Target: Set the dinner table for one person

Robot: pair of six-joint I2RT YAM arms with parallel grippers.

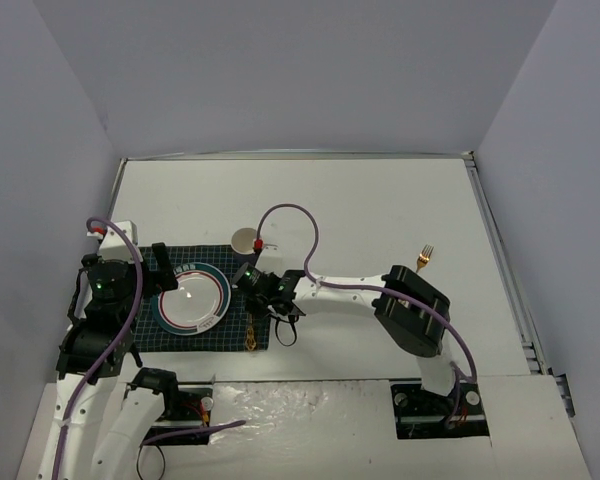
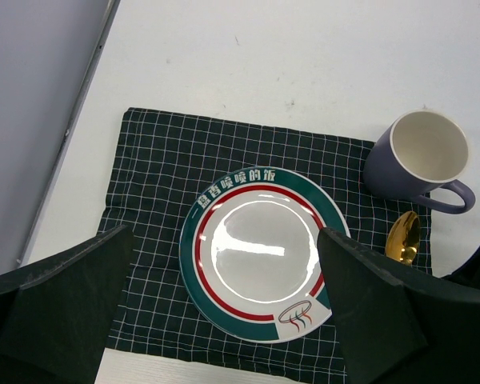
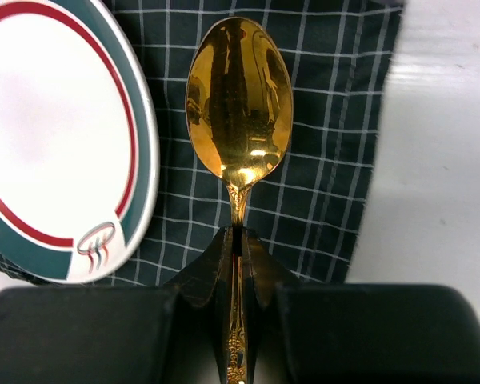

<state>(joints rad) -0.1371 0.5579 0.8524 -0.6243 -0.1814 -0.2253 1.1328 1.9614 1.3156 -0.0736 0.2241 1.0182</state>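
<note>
The white dinner table [image 1: 380, 200] carries a dark green checked cloth [image 2: 152, 160] at the left. A white plate with a green and red rim [image 2: 260, 252] lies on the cloth. My left gripper [image 2: 224, 320] is open and empty, its fingers either side of the plate's near edge, above it. My right gripper [image 3: 240, 240] is shut on the handle of a gold spoon [image 3: 240, 100], whose bowl is over the cloth just right of the plate. A purple mug [image 2: 420, 156] stands at the cloth's far right corner. A gold fork [image 1: 424, 256] lies on bare table to the right.
Grey walls enclose the table at the back and both sides. The table's metal rim [image 1: 500, 260] runs along the right. The right arm [image 1: 360, 290] stretches across the front middle, with a purple cable looping above it.
</note>
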